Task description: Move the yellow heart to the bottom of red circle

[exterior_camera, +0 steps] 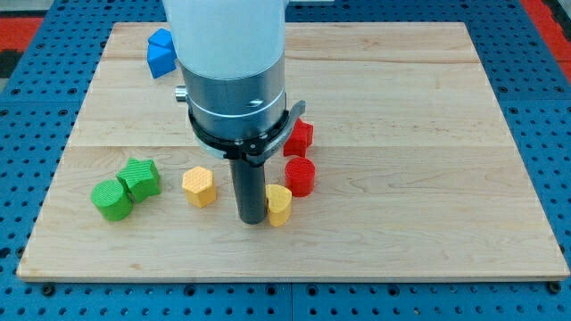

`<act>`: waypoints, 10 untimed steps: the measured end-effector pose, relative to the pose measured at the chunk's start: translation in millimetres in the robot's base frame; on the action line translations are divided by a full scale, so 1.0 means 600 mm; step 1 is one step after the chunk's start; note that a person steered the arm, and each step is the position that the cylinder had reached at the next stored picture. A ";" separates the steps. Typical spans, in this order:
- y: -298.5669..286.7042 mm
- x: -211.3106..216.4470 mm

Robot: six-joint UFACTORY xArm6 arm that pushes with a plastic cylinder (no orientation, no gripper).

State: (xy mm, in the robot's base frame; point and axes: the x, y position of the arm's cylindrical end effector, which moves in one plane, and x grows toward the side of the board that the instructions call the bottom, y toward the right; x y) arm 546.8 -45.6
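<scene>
- Nearest the camera, the yellow heart (280, 205) sits at seven o'clock of the red circle (301, 176).
- My tip (252, 219) touches its nine o'clock side; no tool fitted, just a rod.
- Step: final nudge toward three o'clock, I judge.

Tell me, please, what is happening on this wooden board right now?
The arm's rod is pushing blocks on the board. My tip stands right against the view's left side of the yellow heart. The heart lies just below the red circle, slightly toward the view's left of it. A yellow hexagon, two green blocks, another red block and two blue blocks lie apart.
</scene>
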 end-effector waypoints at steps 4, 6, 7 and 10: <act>0.014 -0.017; 0.073 0.081; -0.010 0.079; -0.253 0.025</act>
State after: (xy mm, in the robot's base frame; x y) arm 561.7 -197.2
